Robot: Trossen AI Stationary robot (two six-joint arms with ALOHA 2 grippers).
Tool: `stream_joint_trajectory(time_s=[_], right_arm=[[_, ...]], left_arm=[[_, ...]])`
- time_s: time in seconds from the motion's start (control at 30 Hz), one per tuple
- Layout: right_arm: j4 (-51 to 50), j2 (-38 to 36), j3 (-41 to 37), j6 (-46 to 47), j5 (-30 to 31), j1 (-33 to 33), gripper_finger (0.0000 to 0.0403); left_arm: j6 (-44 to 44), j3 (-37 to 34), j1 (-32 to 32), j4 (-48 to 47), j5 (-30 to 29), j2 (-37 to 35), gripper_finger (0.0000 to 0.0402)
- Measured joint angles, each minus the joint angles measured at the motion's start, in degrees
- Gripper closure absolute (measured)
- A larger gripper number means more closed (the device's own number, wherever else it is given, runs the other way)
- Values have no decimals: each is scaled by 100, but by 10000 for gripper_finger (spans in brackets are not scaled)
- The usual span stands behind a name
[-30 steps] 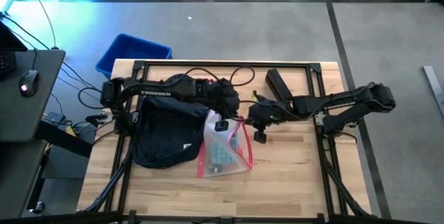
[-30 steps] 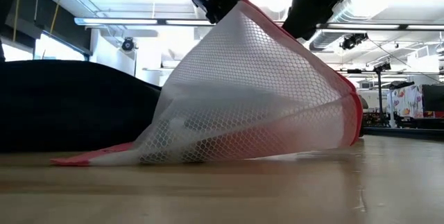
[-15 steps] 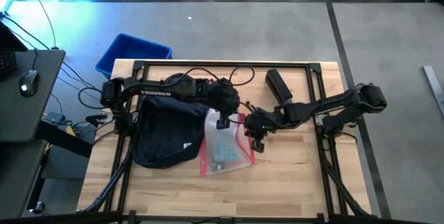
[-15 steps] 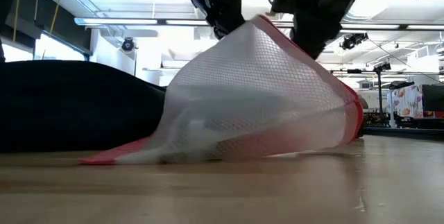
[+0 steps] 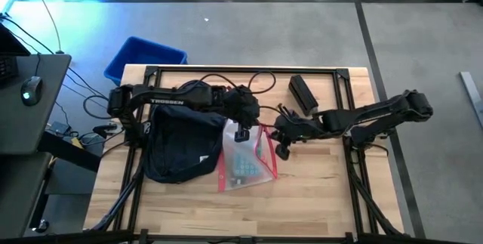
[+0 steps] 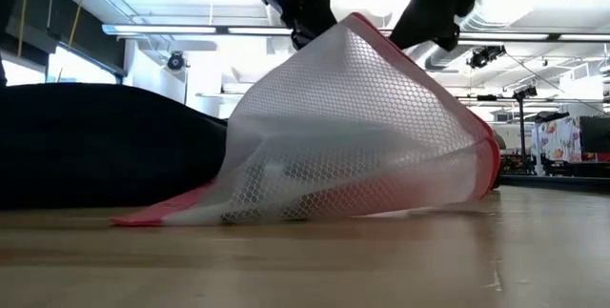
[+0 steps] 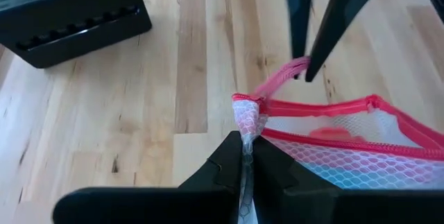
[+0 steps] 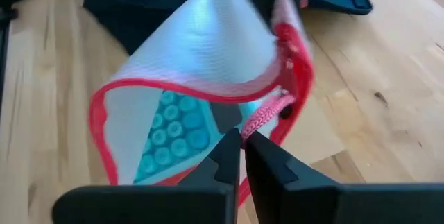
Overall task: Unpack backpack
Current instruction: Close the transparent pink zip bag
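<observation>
In the low view both arms were cut off at the top, so only the wrist views showed the grips. The left tool (image 7: pixel 244 156) was pinched tight on a corner of the mesh pouch (image 5: pixel 245 161). The right tool (image 8: pixel 242 146) was pinched on its pink pull tab (image 8: pixel 267 113). The backpack (image 5: pixel 175 144) lay on the table (image 5: pixel 317 191) under the left arm, touching the pouch.

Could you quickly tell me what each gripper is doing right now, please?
Left gripper: closed, pinching the corner of the mesh pouch.
Right gripper: closed on the pouch's red zipper pull.
</observation>
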Motion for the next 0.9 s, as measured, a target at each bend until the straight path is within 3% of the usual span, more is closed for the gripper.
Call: stream_joint_trajectory(time_s=[0.33,0.43,0.73,0.9], right_arm=[[621,100,0,184,792,50,260],[1021,76,0,34,775,50,232],[1244,-11,0,-459,630,17,176],[1379,24,0,-256,126,-111,172]], left_arm=[[-406,0,-92,-117,13,-193,401],[-522,31,-155,-185,13,-305,401],[-877,57,-198,-204,-464,-853,401],[-994,57,-177,-332,-922,-925,401]])
